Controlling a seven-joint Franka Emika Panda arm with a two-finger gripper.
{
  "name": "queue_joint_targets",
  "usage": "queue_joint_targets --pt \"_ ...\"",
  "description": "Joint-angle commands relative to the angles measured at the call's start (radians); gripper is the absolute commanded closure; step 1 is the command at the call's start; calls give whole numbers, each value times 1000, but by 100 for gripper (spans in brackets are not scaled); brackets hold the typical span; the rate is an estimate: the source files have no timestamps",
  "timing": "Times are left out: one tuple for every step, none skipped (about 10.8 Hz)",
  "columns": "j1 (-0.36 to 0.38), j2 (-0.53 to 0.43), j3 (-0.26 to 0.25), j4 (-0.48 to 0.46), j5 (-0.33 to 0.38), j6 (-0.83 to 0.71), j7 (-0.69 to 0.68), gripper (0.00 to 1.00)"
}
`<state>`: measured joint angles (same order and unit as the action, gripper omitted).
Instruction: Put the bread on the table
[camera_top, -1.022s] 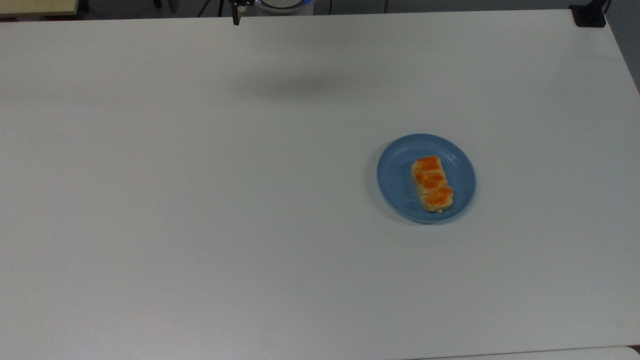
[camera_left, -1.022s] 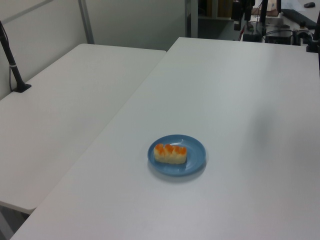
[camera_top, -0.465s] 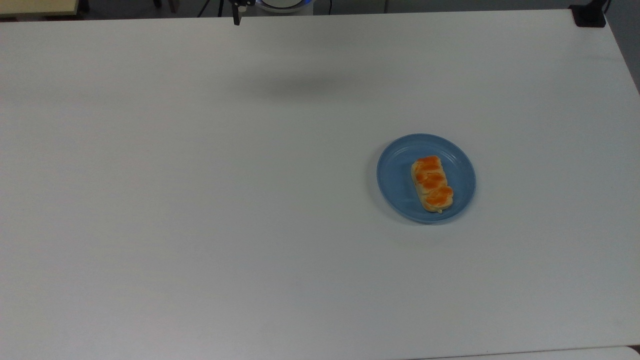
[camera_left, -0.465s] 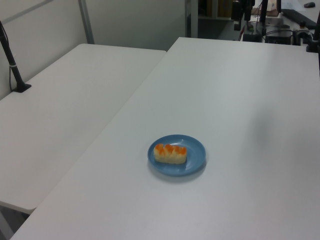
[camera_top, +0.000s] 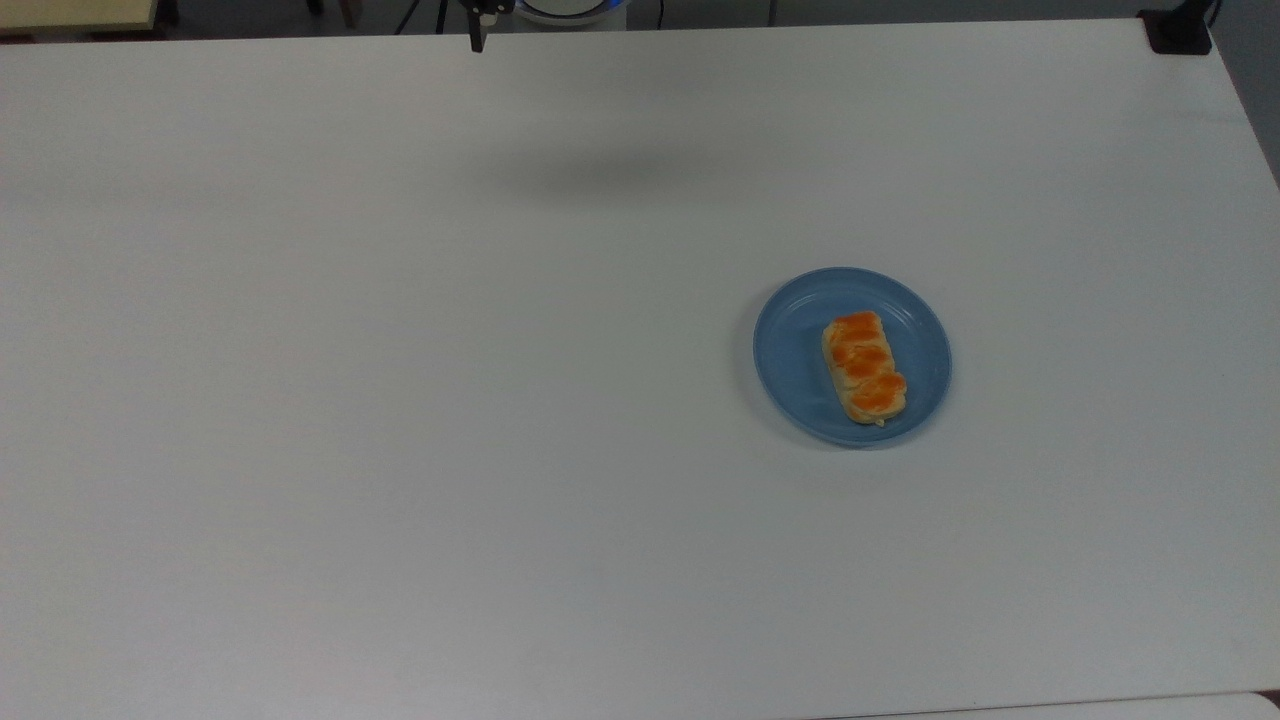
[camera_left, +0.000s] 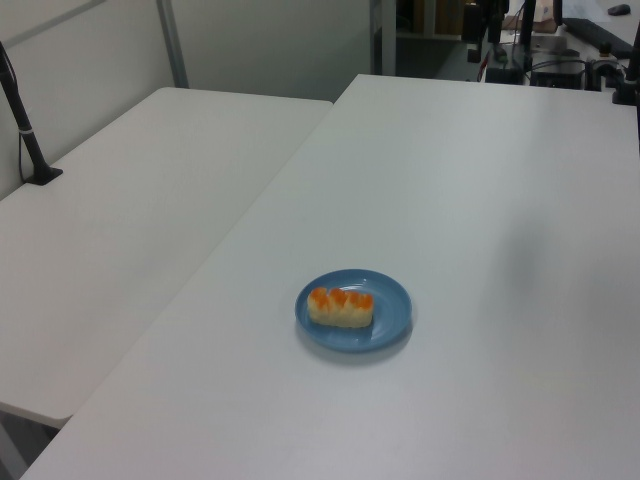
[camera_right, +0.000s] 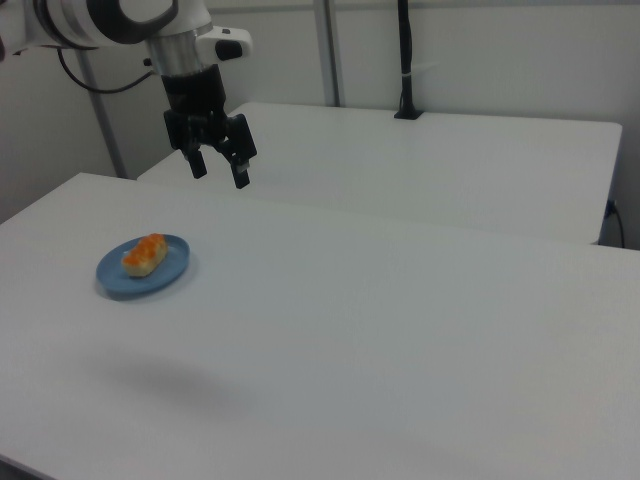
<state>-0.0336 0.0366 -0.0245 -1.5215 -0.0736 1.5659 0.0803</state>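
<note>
The bread lies lengthwise on a round blue plate, right of centre in the top view, its three glazed bumps facing up; in the left view the bread sits low in the middle of the frame, and in the right view it is at the left edge, mid-height. The plate rests flat on the white worktop, with bare surface all round it. Nothing touches the loaf.

The gripper hangs in the air in the upper left of the right view, well apart from the plate and above it, fingers spread open and holding nothing.

The risks, as I judge them, lie in the approach and the pinch. The loaf is angled slightly on the plate, so fingers that come down unaligned could meet it cornerwise and push it instead of gripping. The plate looks light and shallow: a descent too low could strike its rim, tip it or slide it across the smooth worktop. The glossy rounded top may let the bread slip if it is taken too high, and a soft loaf may squash under a hard close. A release from too high could make it roll.
</note>
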Motion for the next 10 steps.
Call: queue_joint_targets --pt "43 14 1 -12 40 17 -19 0" --pt "76 37 1 -12 47 45 -10 0" --pt "107 60 0 -11 48 72 -4 0" --pt "139 81 1 -9 51 91 -2 0" --pt "182 101 1 -8 51 114 -2 0" --pt "223 121 1 -8 51 141 -1 0" --pt "262 140 1 -8 52 161 25 0" --pt "289 167 0 -8 67 193 83 0" --pt "320 195 1 -8 69 235 135 0" --pt "355 235 0 -6 69 278 177 0"
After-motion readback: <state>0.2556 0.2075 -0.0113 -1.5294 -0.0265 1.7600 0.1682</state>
